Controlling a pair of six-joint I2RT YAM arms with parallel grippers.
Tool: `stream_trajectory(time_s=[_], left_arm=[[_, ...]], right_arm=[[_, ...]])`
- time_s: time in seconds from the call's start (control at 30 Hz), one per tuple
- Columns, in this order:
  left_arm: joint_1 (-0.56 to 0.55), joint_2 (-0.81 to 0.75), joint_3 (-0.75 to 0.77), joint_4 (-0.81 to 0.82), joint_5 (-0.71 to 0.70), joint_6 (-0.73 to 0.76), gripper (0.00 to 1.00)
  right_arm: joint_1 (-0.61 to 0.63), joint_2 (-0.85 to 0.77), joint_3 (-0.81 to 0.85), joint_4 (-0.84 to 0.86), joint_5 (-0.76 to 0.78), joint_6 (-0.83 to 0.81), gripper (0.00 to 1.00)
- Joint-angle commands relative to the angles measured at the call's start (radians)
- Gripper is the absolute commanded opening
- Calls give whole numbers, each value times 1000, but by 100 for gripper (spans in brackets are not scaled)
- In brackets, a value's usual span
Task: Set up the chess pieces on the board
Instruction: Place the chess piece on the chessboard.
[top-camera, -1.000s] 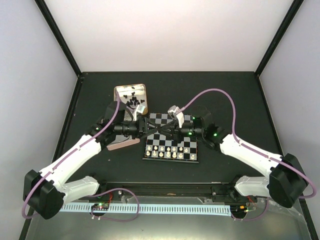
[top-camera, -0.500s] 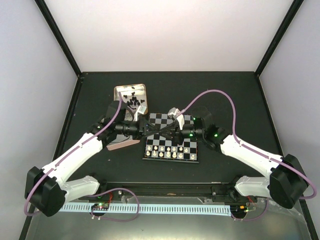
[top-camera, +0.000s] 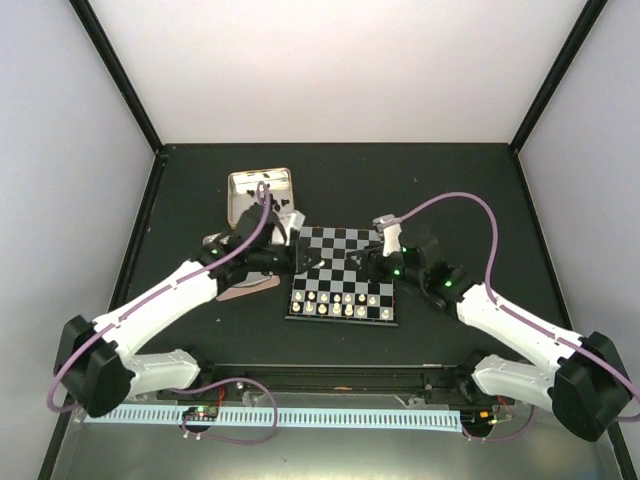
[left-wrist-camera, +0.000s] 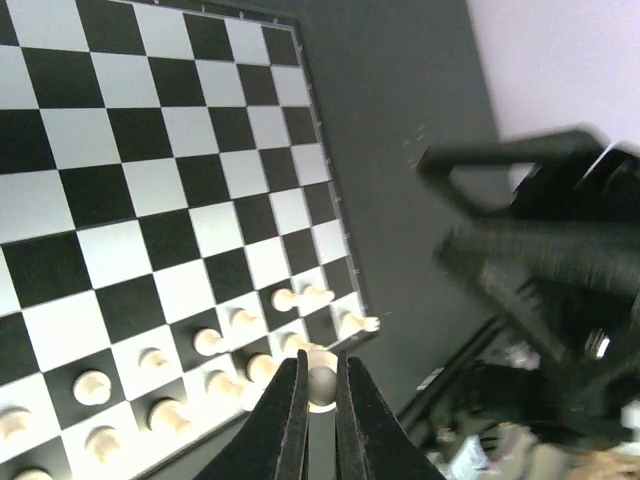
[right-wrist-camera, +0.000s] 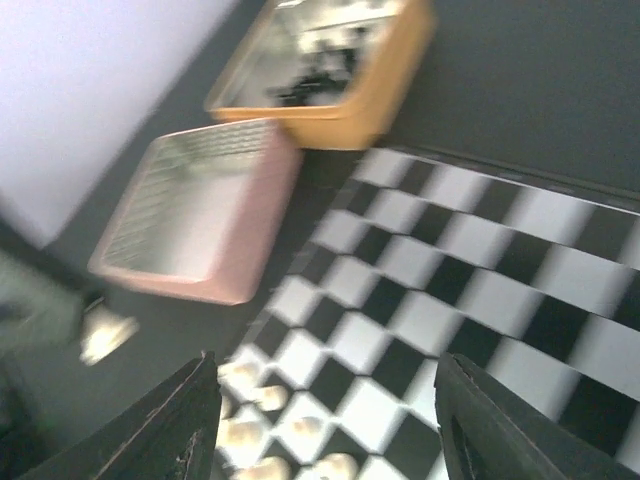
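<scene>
Nearest me, the two near rows of the board (top-camera: 340, 245) are nearly filled with white pieces (top-camera: 340, 300), standing upright one to a square; the squares beyond them are bare. The board lies flat in the middle of the dark table (top-camera: 440, 190), between the two arms.

The left pincer (left-wrist-camera: 322, 362) reaches in over the board's left side. Its fingers are drawn narrow and clamp a single cream-white piece (left-wrist-camera: 322, 387) between the tips, lifted off the squares. The right pincer (right-wrist-camera: 327, 375) hangs over the board's right side with its fingers spread wide and nothing between them; only checkered squares and a few white pieces show in the gap.

Just left of the board sits a pink tin (right-wrist-camera: 200, 215), partly hidden under the left arm from above. Farther back, touching the pink one, stands a yellow tin (right-wrist-camera: 345, 110), with some dark pieces (right-wrist-camera: 305, 88) inside, too blurred to tell apart.
</scene>
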Motion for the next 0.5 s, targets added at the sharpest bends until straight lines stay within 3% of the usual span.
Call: stream_trajectory(time_s=[0.0, 0.13, 0.27, 0.47], left_arm=[[-119, 112, 78, 31, -221, 151, 2], [-237, 298, 207, 37, -319, 251, 2], [-336, 434, 316, 75, -341, 347, 1], [-416, 634, 492, 24, -347, 445, 2]], right_arm=[[-99, -21, -27, -137, 272, 147, 59], [-263, -31, -57, -225, 302, 256, 59], [-414, -55, -120, -220, 238, 304, 59], [-511, -78, -154, -222, 187, 305, 59]])
